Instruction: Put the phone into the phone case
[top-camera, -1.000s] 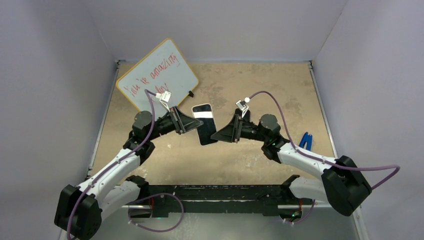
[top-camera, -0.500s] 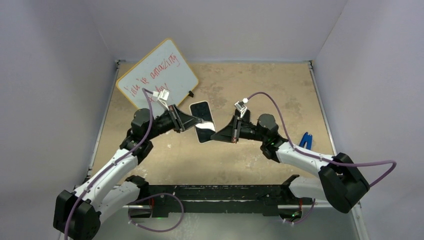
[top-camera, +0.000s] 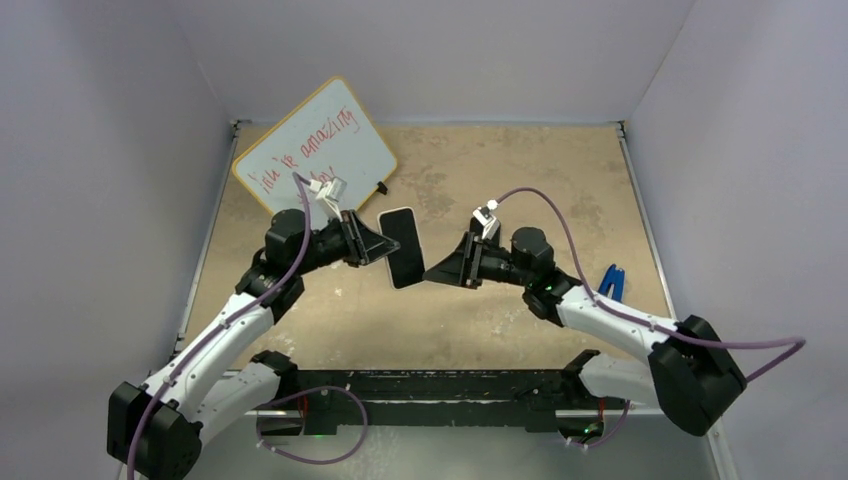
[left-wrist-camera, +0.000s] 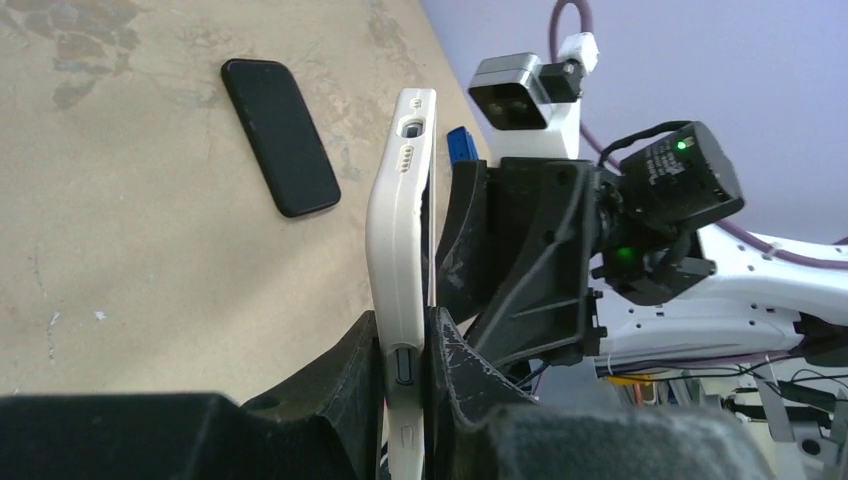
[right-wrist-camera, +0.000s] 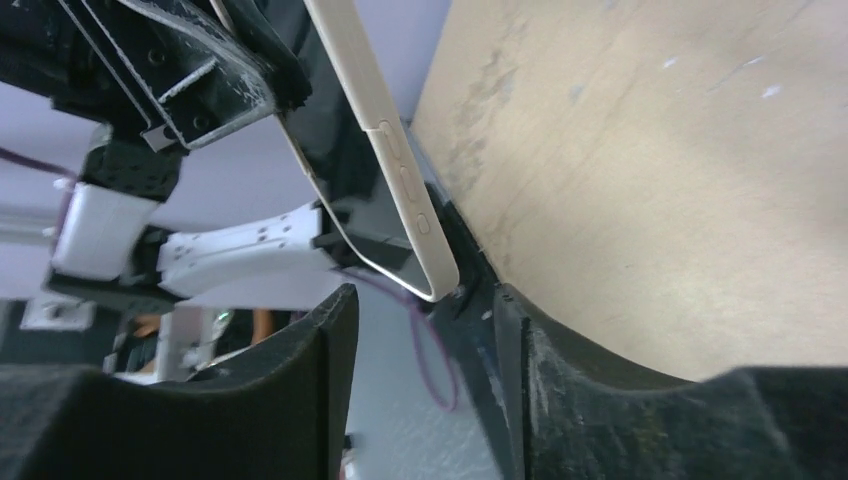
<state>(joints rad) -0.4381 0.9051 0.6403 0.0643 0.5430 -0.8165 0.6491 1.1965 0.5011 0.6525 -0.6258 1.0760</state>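
My left gripper is shut on a whitish phone case and holds it above the table, roughly flat with its face up. In the left wrist view the case stands edge-on between the fingertips of that gripper. Its face looks dark and glossy from above; I cannot tell whether a phone sits in it. A black phone lies flat on the table beyond. My right gripper is open at the case's lower right corner. In the right wrist view that corner hangs just above the open gripper, close to the right finger.
A yellow-framed whiteboard with red writing lies at the back left. A blue tool lies on the table at the right, beside the right arm. Grey walls close in the sandy tabletop.
The left gripper has turned the case a little and drawn it slightly left. The right gripper has hardly moved and stays open at the case's lower corner.
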